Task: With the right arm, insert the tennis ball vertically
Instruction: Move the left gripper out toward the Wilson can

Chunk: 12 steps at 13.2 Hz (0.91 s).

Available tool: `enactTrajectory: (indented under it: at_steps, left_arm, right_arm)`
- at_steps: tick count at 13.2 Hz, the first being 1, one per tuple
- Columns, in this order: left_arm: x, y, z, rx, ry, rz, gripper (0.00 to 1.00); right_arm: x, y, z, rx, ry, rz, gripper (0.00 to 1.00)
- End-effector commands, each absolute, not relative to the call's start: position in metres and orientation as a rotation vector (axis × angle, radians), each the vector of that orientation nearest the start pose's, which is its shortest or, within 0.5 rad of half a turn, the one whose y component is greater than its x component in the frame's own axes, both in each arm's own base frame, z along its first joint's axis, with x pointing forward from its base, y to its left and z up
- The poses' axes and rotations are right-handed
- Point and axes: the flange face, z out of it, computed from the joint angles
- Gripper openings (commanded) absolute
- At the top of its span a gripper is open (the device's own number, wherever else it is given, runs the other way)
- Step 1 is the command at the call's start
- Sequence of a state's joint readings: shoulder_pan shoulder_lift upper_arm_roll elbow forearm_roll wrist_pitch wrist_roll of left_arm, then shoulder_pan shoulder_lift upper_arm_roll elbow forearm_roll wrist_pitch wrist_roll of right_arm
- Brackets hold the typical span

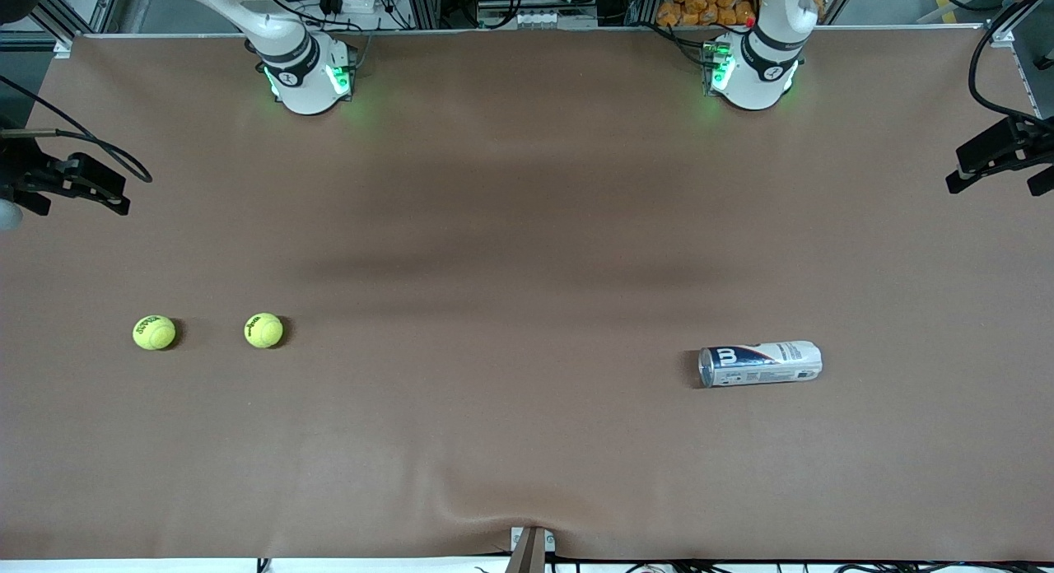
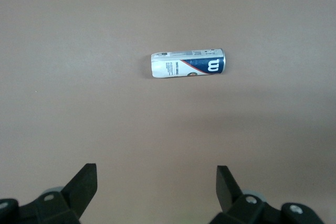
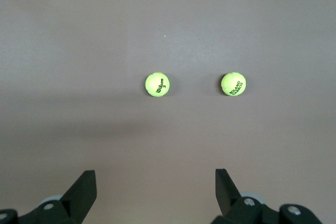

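A wide brown table [image 1: 527, 441] is seen from a high camera, with two white robot arms based along its top edge.

Two yellow-green tennis balls lie on the table toward the right arm's end, side by side and apart from each other. One tennis ball [image 1: 263, 330] sits closer to the middle of the table and reads "Wilson 3" in the right wrist view [image 3: 157, 84]. The other tennis ball [image 1: 154, 332] lies closer to the table's end, with dark lettering on it [image 3: 233, 84].

A ball can [image 1: 760, 364] lies on its side toward the left arm's end, well apart from both balls and slightly nearer to the front camera than they are. It is white and dark blue with a large "W" logo near its metal-rimmed end, which points toward the balls.

The right gripper [image 3: 155, 195] hangs high over the table above the two balls, its two black fingers spread wide apart and holding nothing. The left gripper [image 2: 156, 195] hangs high over the table above the ball can, its fingers likewise spread wide and empty.
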State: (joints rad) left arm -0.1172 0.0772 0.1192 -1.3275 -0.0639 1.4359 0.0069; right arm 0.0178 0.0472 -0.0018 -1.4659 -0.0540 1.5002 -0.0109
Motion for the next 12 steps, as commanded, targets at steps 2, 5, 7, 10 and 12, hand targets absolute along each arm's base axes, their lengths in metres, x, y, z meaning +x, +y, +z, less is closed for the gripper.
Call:
enactTrajectory:
  at_steps: [2,5,7,10,12]
  left_arm:
    - [0.567,-0.020,0.668,-3.195,0.075,0.018,1.00]
    - [0.575,-0.021,0.652,-3.170,0.081,0.064,1.00]
    - [0.578,-0.019,0.648,-3.168,0.075,0.071,1.00]
    - [0.578,-0.024,0.643,-3.169,0.070,0.094,1.00]
    - [0.581,-0.028,0.632,-3.166,0.099,0.137,1.00]
  right_arm:
    - [0.560,0.004,0.641,-3.193,-0.026,0.034,1.00]
    - [0.560,0.005,0.640,-3.193,-0.029,0.038,1.00]
    - [0.559,0.004,0.640,-3.193,-0.026,0.048,1.00]
    - [0.559,0.005,0.640,-3.193,-0.028,0.048,1.00]
    - [0.559,0.005,0.640,-3.193,-0.028,0.048,1.00]
